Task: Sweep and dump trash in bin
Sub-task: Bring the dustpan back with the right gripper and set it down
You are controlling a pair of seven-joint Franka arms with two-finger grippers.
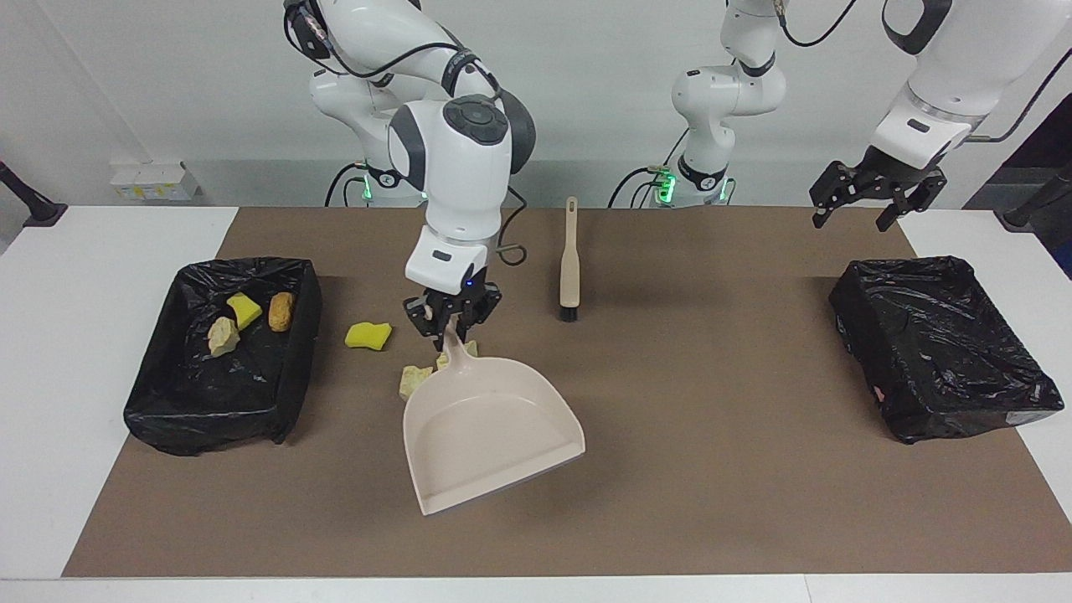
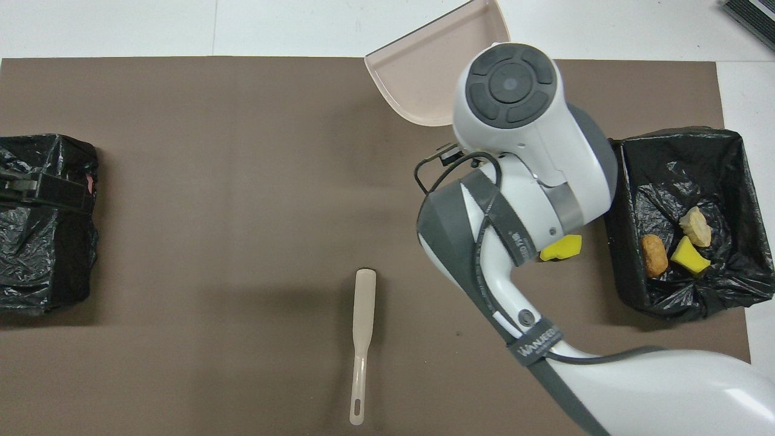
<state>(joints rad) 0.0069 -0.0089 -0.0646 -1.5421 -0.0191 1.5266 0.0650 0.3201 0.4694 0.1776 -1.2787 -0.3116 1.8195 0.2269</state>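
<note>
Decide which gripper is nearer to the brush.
Right. The right gripper holds the dustpan by its handle, some way from the brush. The left gripper waits, open, above the bin at its own end.

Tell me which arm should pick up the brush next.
Probably the left. The left gripper hangs open and empty over the mat near its own bin, while the right gripper is shut on the dustpan handle. The brush lies untouched between the arms.
</note>
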